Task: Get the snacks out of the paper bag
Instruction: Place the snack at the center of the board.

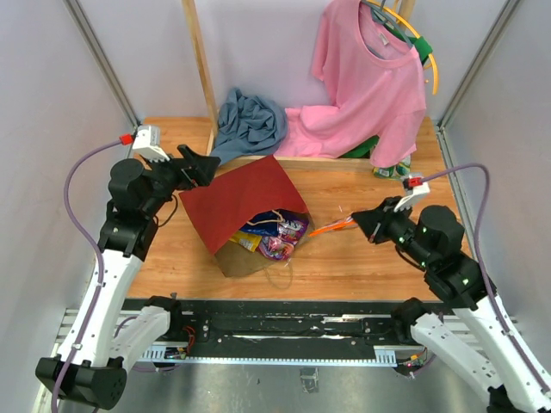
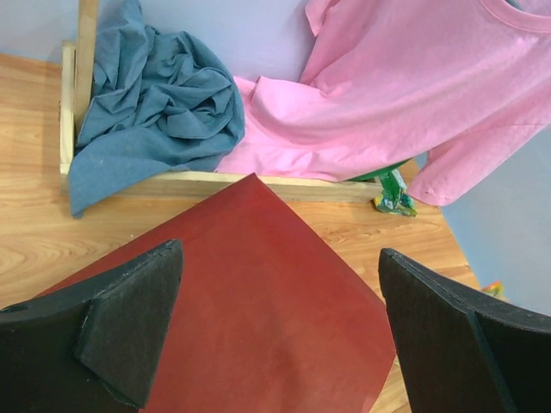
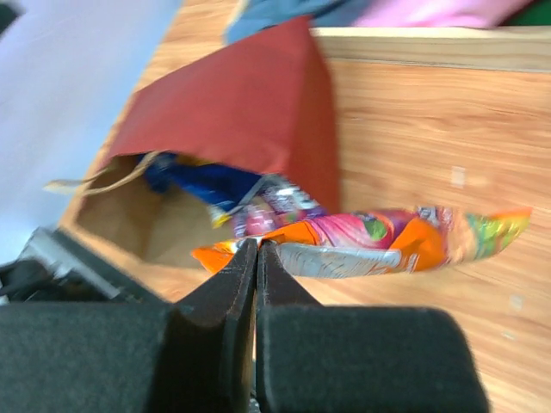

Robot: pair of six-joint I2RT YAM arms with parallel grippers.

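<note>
The paper bag (image 1: 245, 202) lies on its side, dark red face up, with its brown mouth toward the near edge. Snacks show in the mouth: a blue packet (image 1: 263, 228), a purple one (image 1: 288, 231) and a yellow one (image 1: 245, 242). My right gripper (image 1: 355, 222) is shut on the end of an orange packet (image 1: 329, 228), held just right of the mouth. In the right wrist view the orange packet (image 3: 379, 241) stretches right from my shut right gripper (image 3: 258, 245), with the bag (image 3: 241, 112) behind. My left gripper (image 2: 280, 258) stands open over the bag's red side (image 2: 258, 318), holding nothing.
A pink shirt (image 1: 366, 86) hangs at the back right. A blue-grey cloth (image 1: 250, 120) is heaped beside a wooden post (image 1: 200, 69) and over a low wooden rail (image 2: 215, 182). A green packet (image 1: 392, 169) lies under the shirt's sleeve. Grey walls close in both sides.
</note>
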